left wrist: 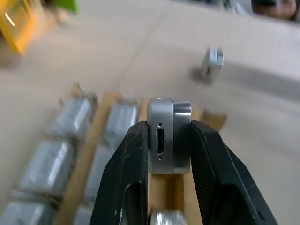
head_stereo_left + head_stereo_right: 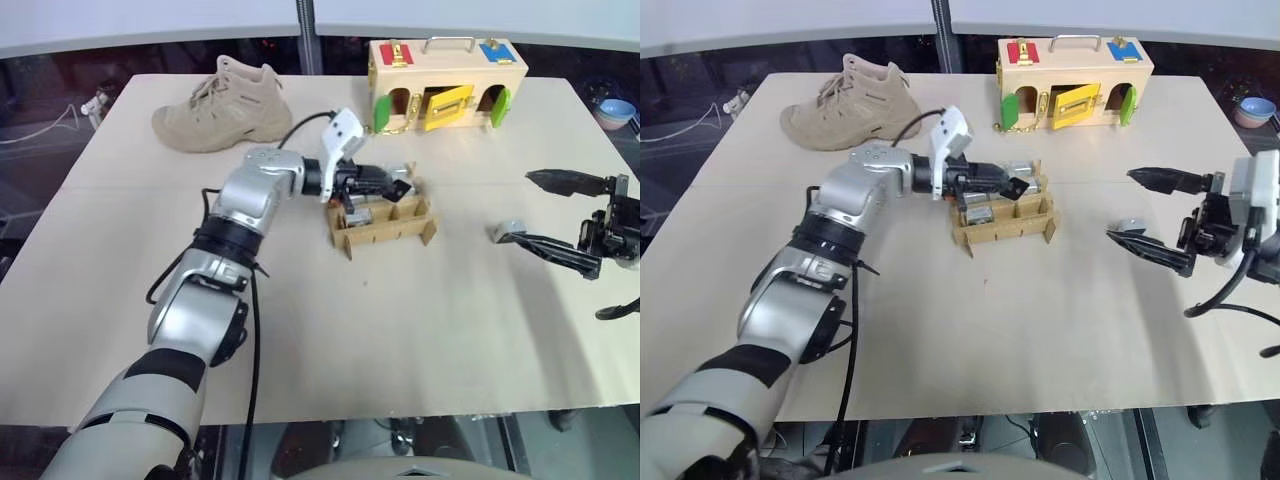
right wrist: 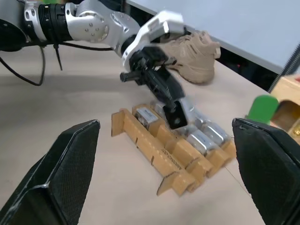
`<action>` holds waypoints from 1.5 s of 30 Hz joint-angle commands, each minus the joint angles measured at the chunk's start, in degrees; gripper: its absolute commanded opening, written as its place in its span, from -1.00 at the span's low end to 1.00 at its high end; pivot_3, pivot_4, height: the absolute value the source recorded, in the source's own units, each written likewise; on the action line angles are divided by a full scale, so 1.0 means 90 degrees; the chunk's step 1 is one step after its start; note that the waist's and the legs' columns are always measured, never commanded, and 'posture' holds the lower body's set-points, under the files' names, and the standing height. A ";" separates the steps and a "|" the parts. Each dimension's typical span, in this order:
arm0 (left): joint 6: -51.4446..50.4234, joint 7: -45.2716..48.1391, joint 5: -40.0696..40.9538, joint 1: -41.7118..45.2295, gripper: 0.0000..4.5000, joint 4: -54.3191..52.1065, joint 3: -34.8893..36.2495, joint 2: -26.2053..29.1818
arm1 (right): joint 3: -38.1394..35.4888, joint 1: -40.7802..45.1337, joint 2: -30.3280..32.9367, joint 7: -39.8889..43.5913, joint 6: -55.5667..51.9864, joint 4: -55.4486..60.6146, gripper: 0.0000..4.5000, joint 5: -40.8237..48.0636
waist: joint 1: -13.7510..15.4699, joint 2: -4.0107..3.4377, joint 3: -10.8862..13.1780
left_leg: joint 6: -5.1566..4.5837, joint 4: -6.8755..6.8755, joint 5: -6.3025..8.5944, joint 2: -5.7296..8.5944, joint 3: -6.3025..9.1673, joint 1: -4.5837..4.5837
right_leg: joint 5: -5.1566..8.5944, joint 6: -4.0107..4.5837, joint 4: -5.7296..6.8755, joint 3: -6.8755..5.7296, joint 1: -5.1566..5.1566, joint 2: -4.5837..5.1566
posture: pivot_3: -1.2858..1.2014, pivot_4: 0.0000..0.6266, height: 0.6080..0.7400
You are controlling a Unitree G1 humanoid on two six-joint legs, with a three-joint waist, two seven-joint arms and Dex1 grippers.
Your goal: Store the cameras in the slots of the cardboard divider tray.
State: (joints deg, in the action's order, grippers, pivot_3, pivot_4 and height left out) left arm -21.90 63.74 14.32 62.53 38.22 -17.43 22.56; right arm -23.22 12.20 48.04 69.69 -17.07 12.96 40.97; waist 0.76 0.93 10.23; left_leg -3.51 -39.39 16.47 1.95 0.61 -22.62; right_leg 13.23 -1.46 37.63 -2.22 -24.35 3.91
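The cardboard divider tray (image 2: pixel 385 238) stands mid-table, and several of its slots hold silver-grey cameras (image 1: pixel 70 117). My left gripper (image 2: pixel 398 187) hovers over the tray's near side, shut on one camera (image 1: pixel 164 140), which stands on edge between the black fingers (image 1: pixel 129 159) with its port face showing. Another camera (image 2: pixel 510 230) lies loose on the table to the right of the tray. My right gripper (image 2: pixel 520 208) hangs open right beside that loose camera, its lower finger (image 2: pixel 545 247) close to it, nothing held.
A tan shoe (image 2: pixel 222 105) lies at the back left. A pale wooden box (image 2: pixel 445 85) with coloured doors stands at the back, behind the tray. A blue bowl (image 2: pixel 615 110) sits off the table at far right.
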 commanded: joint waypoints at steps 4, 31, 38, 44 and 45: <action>0.0187 0.0572 -0.0480 0.0281 -0.69 0.0263 0.0024 0.0047 | -0.0394 -0.0322 -0.0041 -0.0281 0.0203 0.0458 0.99 0.0077 | 0.0010 0.0000 0.0000 | -0.0002 -0.0011 0.0001 0.0001 0.0002 -0.0011 | 0.0000 -0.0001 0.0004 -0.0002 -0.0005 0.0001 | 0.03 -0.52 1.00; 0.0039 0.1368 -0.1645 0.1890 0.48 0.1263 0.0041 -0.0322 | -0.0263 -0.0722 -0.0116 -0.0983 0.0197 0.0739 1.00 -0.0241 | 0.0007 0.0003 0.0002 | -0.0005 -0.0017 0.0002 -0.0003 -0.0011 -0.0016 | 0.0000 -0.0001 0.0022 0.0012 -0.0017 -0.0033 | 0.03 -0.52 1.00; -0.0965 0.1087 -0.0070 0.0057 0.48 -0.2539 0.1630 0.0209 | 0.0504 -0.0859 0.0459 -0.1663 0.0395 0.0669 1.00 -0.2051 | -0.0064 -0.0028 -0.0017 | -0.0006 -0.0024 0.0003 -0.0007 -0.0022 -0.0020 | 0.0001 -0.0001 0.0029 0.0038 -0.0033 -0.0011 | 0.03 -0.52 1.00; -0.1955 0.1483 0.1858 -0.2967 0.48 -0.5725 0.2801 0.1119 | 0.1394 0.0076 0.0794 -0.1409 0.0320 -0.0553 1.00 -0.2688 | -0.0192 -0.0022 -0.0013 | 0.0005 -0.0028 -0.0003 -0.0016 -0.0027 -0.0009 | -0.0001 0.0002 0.0041 0.0048 -0.0033 -0.0019 | 0.03 -0.52 1.00; -0.1928 0.1560 0.2055 -0.3412 0.48 -0.6051 0.2938 0.1292 | 0.1550 0.0355 0.0795 -0.1314 0.0303 -0.0827 1.00 -0.2720 | -0.0172 -0.0021 -0.0012 | 0.0005 -0.0031 -0.0003 -0.0018 -0.0027 -0.0005 | -0.0002 0.0003 0.0040 0.0049 -0.0031 -0.0022 | 0.03 -0.52 1.00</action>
State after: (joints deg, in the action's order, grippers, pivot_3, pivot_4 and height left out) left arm -39.28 75.98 27.66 35.07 -8.12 4.95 31.75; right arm -10.77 11.20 54.48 56.82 -14.67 8.39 17.39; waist -0.79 0.74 10.12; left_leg -3.47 -39.72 16.43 1.77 0.35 -22.66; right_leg 13.20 -1.41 37.99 -1.77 -24.63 3.70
